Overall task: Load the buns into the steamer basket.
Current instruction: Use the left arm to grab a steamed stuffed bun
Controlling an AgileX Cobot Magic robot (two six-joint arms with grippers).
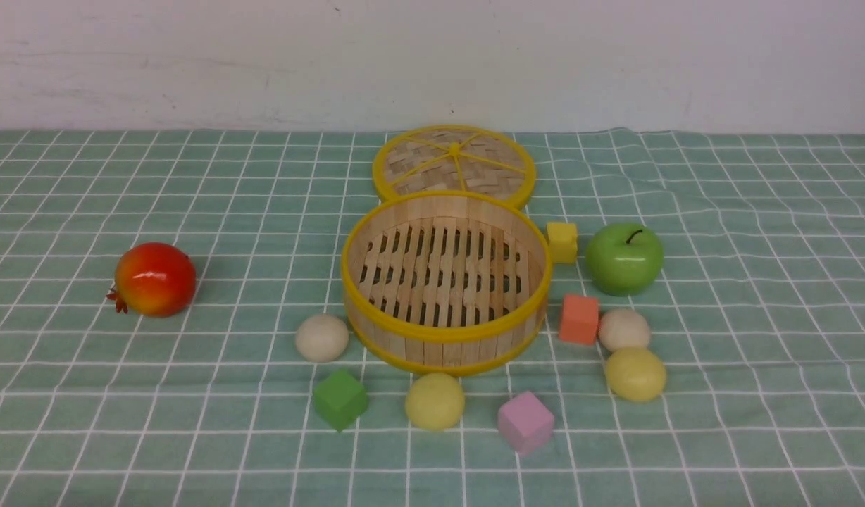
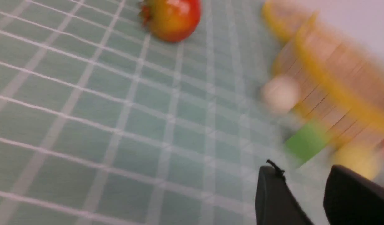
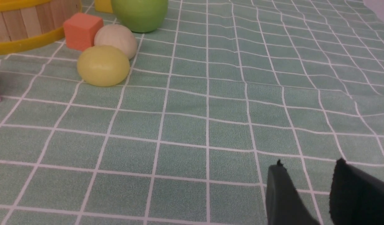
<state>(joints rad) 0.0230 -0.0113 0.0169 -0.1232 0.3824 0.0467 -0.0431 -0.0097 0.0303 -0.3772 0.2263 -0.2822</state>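
Note:
The steamer basket (image 1: 444,282) stands empty in the middle of the cloth. Two cream-white buns lie beside it, one at its left front (image 1: 322,337) and one at the right (image 1: 623,329). Two pale yellow buns lie in front (image 1: 434,401) and at the right (image 1: 635,374). Neither gripper shows in the front view. My left gripper (image 2: 304,170) is open and empty above the cloth; its blurred view shows the basket (image 2: 332,81) and a cream bun (image 2: 281,93). My right gripper (image 3: 307,164) is open and empty, well short of the yellow bun (image 3: 103,65) and cream bun (image 3: 117,39).
The woven lid (image 1: 453,164) lies behind the basket. A green apple (image 1: 624,258) and yellow cube (image 1: 562,241) sit at the right. An orange cube (image 1: 579,318), pink cube (image 1: 525,421) and green cube (image 1: 340,398) lie among the buns. A red pomegranate (image 1: 155,279) sits at the left.

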